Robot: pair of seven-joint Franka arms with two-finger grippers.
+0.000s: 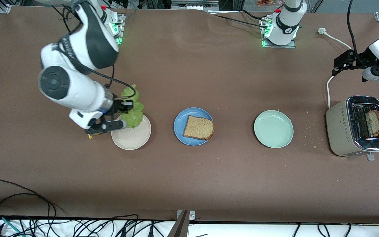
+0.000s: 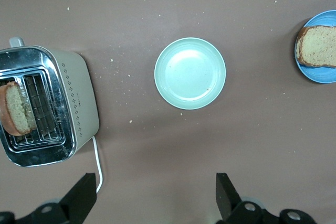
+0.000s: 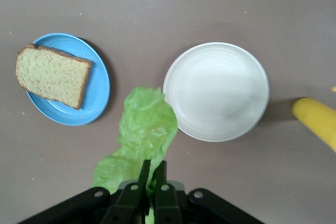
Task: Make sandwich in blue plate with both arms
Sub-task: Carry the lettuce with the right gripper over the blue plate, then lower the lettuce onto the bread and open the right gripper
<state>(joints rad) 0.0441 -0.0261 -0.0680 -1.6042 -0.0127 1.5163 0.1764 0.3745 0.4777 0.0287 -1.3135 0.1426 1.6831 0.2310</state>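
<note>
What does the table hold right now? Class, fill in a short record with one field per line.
blue plate: holds one bread slice
right gripper: shut on lettuce leaf, lifted above beige plate
left gripper: open, waiting above table near toaster
toaster: second bread slice standing in slot
green plate: nothing on it

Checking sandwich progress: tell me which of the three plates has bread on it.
The blue plate, middle of the row, holds one bread slice. The beige plate and pale green plate carry none.

Matte blue plate (image 1: 180,124); shiny metal toaster top (image 1: 368,122).
</note>
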